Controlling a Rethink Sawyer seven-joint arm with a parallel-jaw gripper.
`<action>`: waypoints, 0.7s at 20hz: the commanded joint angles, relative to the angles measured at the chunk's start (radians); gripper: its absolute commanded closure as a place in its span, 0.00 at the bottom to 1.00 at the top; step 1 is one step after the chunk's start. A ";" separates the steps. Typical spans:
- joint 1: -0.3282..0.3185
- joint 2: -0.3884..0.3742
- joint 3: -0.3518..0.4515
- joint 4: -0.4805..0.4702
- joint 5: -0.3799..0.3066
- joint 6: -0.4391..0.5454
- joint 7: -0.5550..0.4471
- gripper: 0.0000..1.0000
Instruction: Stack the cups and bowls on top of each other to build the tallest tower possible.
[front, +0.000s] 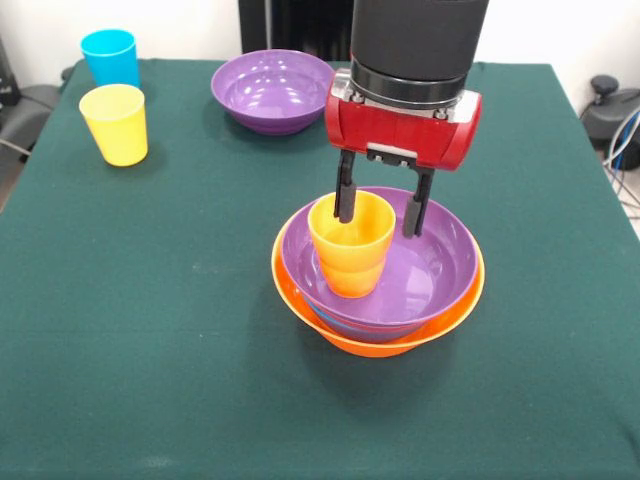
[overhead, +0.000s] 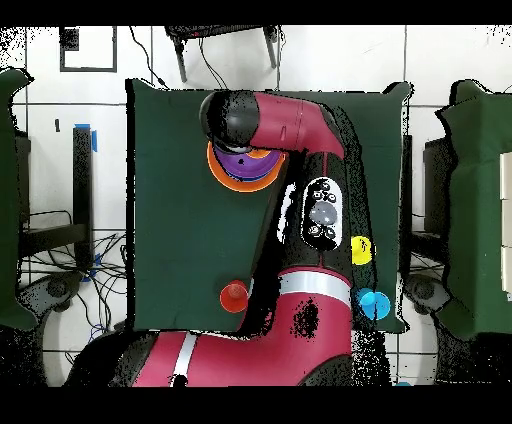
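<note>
The tower stands mid-table: a large orange bowl (front: 378, 338) with a wide purple bowl (front: 430, 270) nested in it and a thin blue edge between them. An orange cup (front: 350, 255) stands upright in the purple bowl. My gripper (front: 380, 222) is open just above. One finger is above the cup and the other outside its right wall, over the bowl. In the overhead view the arm covers the gripper, and the tower's orange rim (overhead: 217, 170) shows beside it. The small green and translucent bowls are not visible.
A second purple bowl (front: 272, 90) sits at the back. A light blue cup (front: 110, 57) and a yellow cup (front: 115, 123) stand at the back left. A red-orange cup (overhead: 233, 296) stands near the robot's base, seen only from overhead.
</note>
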 joint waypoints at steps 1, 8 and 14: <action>0.015 0.050 0.059 0.086 -0.046 -0.052 0.051 0.00; 0.012 0.048 0.066 0.099 -0.036 -0.067 0.052 0.00; 0.004 0.048 0.076 0.103 -0.037 -0.074 0.036 0.00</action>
